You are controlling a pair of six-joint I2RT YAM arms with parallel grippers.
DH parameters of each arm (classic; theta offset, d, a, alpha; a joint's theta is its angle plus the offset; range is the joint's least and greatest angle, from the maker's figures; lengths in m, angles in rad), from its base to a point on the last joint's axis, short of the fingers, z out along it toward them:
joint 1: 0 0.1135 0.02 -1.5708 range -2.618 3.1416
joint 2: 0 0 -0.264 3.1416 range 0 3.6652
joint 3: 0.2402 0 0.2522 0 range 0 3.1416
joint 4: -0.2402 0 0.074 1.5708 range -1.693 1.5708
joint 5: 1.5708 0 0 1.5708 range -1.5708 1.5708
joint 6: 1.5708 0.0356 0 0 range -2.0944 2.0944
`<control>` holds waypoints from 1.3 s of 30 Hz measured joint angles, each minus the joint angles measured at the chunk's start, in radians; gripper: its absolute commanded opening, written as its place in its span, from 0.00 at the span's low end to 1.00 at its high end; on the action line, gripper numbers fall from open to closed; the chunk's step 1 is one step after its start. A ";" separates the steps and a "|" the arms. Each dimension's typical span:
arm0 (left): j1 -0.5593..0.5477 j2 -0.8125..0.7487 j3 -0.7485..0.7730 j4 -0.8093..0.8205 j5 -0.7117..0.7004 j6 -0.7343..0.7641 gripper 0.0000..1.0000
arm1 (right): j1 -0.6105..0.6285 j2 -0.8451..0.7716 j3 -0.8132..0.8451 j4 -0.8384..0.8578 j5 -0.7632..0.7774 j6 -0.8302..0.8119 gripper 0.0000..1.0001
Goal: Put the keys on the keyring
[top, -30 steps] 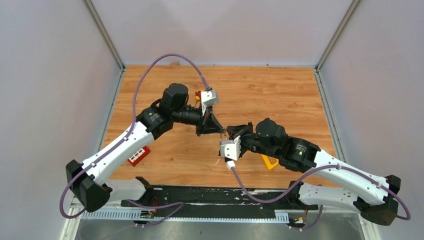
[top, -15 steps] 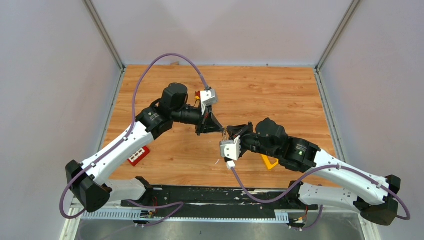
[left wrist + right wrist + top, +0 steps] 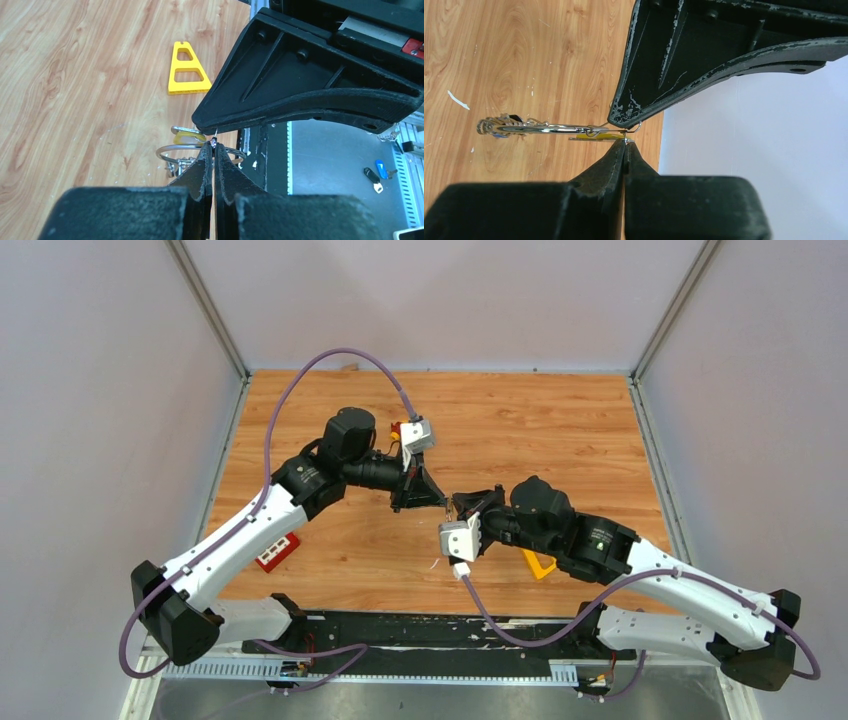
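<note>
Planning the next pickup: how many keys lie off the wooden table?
2: a black-headed key and a blue-tagged key, side by side on the grey ledge past the table's near edge. Others may be hidden.

One keyring [image 3: 549,129], one yellow triangle [image 3: 186,70], one red block [image 3: 277,552]; keys [image 3: 491,126] too bunched to count

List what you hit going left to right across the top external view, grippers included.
red plastic piece → left gripper, shut on the keyring → right gripper, tip to tip with it → yellow triangle, partly under the right arm.
</note>
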 measured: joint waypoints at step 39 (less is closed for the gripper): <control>0.005 0.004 -0.007 0.013 0.003 -0.004 0.00 | 0.000 0.009 -0.011 -0.001 -0.009 0.000 0.00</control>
